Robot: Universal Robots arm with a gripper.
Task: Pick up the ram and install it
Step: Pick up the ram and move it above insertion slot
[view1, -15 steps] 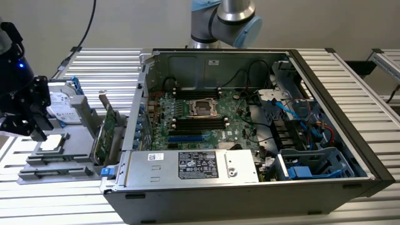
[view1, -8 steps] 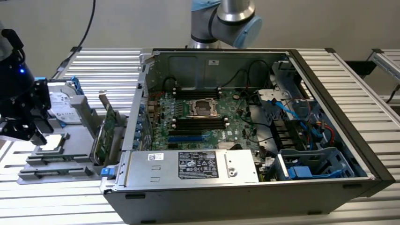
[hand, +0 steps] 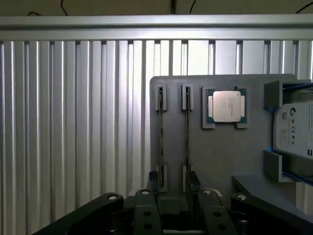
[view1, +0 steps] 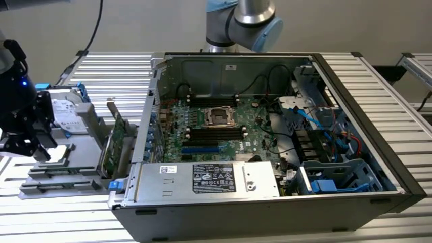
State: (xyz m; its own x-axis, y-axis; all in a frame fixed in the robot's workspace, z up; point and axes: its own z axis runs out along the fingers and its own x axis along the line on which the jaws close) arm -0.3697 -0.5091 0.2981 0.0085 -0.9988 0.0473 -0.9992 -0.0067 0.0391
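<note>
Hovering at the exterior view's left: black two-finger gripper [view1: 28, 151], near the grey plastic tray [view1: 68, 172].
Alongside: open black computer case [view1: 388, 152], green motherboard [view1: 256, 134] exposed.
Wrist view, gripper [hand: 172, 185]: fingers spread apart, gripping nothing.
Long thin green ram sticks [hand: 161, 132]: two, on edge in the tray's slots, just beyond the fingertips.
Beside them: square silver processor chip [hand: 226, 106].

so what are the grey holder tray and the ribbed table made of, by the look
Grey holder tray: probably plastic, matte and evenly grey with no glare; possibly printed. Ribbed table: looks like bare aluminium, pale silver slats with soft bright streaks along them.
</note>
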